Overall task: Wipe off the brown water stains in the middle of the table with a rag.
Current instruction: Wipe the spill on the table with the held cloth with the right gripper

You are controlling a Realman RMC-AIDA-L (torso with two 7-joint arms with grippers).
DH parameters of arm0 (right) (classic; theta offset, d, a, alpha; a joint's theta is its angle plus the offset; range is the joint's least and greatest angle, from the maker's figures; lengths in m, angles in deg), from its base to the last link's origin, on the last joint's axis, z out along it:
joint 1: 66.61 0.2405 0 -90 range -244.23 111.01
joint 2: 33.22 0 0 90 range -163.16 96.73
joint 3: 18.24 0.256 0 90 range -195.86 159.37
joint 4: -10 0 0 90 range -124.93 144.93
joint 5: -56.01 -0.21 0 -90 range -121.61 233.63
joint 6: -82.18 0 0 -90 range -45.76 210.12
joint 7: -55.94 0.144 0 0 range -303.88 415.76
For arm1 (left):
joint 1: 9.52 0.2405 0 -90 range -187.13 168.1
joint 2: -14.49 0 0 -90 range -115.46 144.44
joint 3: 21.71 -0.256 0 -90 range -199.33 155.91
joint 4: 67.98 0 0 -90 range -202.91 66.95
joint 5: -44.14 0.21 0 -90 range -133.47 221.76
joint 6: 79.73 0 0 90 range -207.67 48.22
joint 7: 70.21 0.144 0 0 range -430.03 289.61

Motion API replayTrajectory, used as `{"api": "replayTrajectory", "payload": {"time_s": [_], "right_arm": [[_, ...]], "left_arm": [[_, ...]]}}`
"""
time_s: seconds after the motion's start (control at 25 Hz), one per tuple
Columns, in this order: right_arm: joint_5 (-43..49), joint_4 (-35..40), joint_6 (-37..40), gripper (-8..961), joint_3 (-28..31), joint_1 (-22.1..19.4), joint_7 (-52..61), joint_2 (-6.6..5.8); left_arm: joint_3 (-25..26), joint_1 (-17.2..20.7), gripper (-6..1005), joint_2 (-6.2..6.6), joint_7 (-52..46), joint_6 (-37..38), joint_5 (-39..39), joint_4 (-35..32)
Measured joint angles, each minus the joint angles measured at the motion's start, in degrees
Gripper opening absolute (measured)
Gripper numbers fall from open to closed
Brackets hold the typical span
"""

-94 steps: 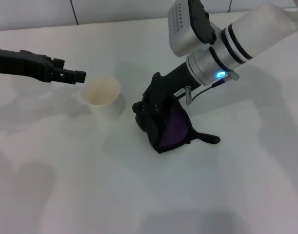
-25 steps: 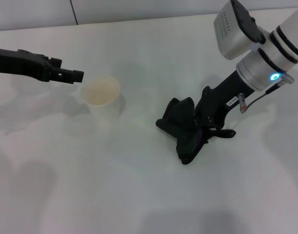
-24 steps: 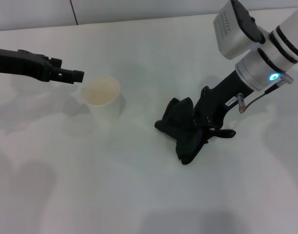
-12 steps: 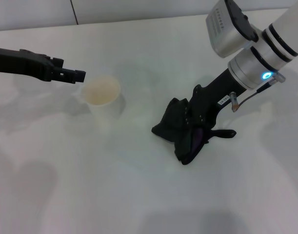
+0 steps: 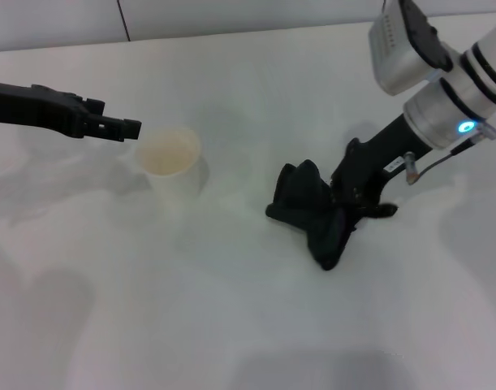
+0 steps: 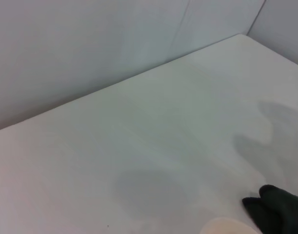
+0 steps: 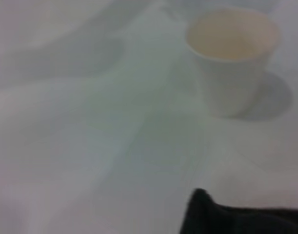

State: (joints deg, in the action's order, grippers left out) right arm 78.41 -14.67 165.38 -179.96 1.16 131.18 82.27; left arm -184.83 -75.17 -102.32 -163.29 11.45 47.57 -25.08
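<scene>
A bunched black rag [image 5: 314, 209] lies on the white table [image 5: 231, 325], right of the table's middle and well in from every edge, its folds spreading toward the near edge in a drooping point. The right gripper [image 5: 357, 187] presses down into the rag from the far right side; its black fingers are buried in the cloth and appear clamped on it, with one thin dark tip poking out along the tabletop on the right. Behind it the arm rises toward the far right corner as a silver and white cylinder with black bands, a small blue light glowing on it. No brown stain can be made out on the white surface around the cloth. To the left of the rag, apart from it and nearer the table's middle, stands an upright pale paper cup [image 5: 171, 162] with a tan inside. The left gripper [image 5: 126, 128] hangs just beside the cup's rim on the left side, at the end of a slim black arm that comes in level from the left edge; whether its fingers are parted or together cannot be told. In the right wrist view the cup [image 7: 231, 53] stands on the table with a dark edge of the rag [image 7: 236, 214] in front of it. The left wrist view shows bare tabletop running to a pale wall [image 6: 90, 48], with a bit of the rag [image 6: 278, 207] and the cup's rim [image 6: 227, 226] just in sight.
</scene>
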Motion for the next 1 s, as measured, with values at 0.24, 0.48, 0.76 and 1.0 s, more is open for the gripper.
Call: {"api": "replayTrajectory", "payload": {"time_s": [0.24,0.48,0.76,1.0], "right_arm": [[0.0,-4.1,0.0,37,0.0,-1.0,0.8,-0.02],[-0.9,-7.6,0.1,38,0.0,-1.9,0.9,-0.12],[-3.8,-12.0,0.5,39,-0.1,-2.5,1.0,-0.26],[-4.9,-14.0,0.4,40,-0.1,-3.2,1.1,-0.27]], "left_arm": [[0.0,0.0,889,-0.07,0.0,0.0,0.4,0.0],[0.0,-0.3,890,-0.43,0.0,0.0,0.5,0.0],[0.0,-0.4,889,-0.62,0.0,0.0,0.5,0.0],[0.0,-0.5,889,-0.62,-0.1,0.0,0.6,0.0]]}}
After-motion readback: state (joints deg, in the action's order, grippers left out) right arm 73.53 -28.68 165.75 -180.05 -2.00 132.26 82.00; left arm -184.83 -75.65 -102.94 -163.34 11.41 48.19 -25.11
